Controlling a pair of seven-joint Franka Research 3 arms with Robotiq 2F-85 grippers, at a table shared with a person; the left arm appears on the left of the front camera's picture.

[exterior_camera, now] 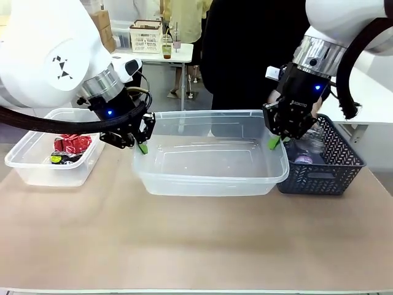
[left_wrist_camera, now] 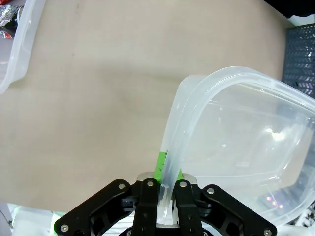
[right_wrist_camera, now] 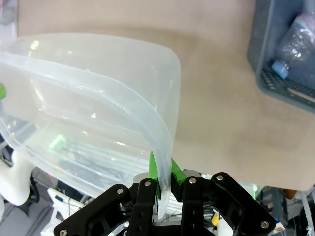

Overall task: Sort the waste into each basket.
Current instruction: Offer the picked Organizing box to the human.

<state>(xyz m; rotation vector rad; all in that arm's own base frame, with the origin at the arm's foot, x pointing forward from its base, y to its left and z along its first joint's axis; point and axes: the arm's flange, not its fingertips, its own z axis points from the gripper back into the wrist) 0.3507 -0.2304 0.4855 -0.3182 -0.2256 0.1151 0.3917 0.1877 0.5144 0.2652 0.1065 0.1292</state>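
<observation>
While pinching opposite short rims of the clear rectangular plastic tub [exterior_camera: 209,178] with left fingers [exterior_camera: 142,147] and right fingers [exterior_camera: 273,143], holding its long axis straight between both arms.

The tan table [exterior_camera: 196,239] is carrying two containers. A large clear tub [exterior_camera: 209,181] is being held above its middle by both grippers. Left of that tub a smaller clear tub [exterior_camera: 37,169] is resting, and just right of it a dark mesh basket [exterior_camera: 319,178] is standing.

R gripper [right_wrist_camera: 161,184] clamped on clear tub [right_wrist_camera: 123,98] rim, mesh basket [right_wrist_camera: 266,73] w/ bottle [right_wrist_camera: 295,44]
</observation>
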